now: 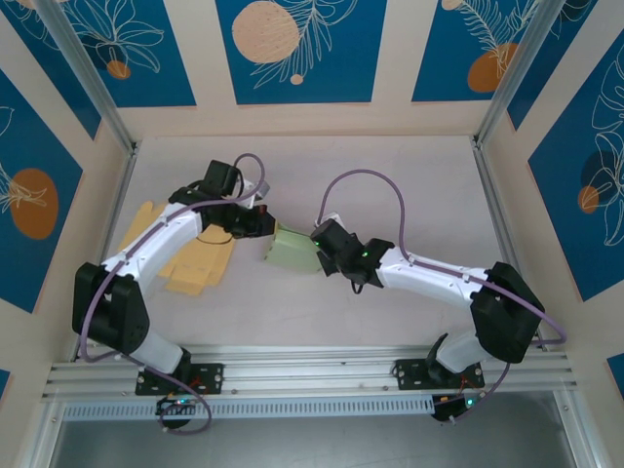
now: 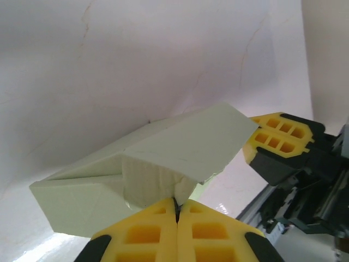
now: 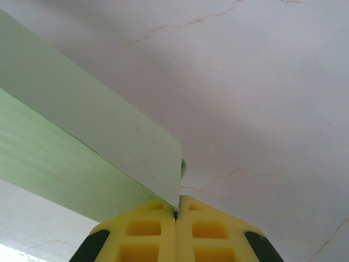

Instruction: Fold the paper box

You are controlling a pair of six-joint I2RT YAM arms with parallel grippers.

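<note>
My left gripper (image 2: 176, 207) is pinched tight on a flap of the pale green folded paper box (image 1: 291, 250), and my right gripper (image 3: 175, 212) is clamped on its opposite edge. The box is at the middle of the pale table (image 1: 409, 175), with flat yellow paper sheets (image 1: 191, 265) to its left.
</note>
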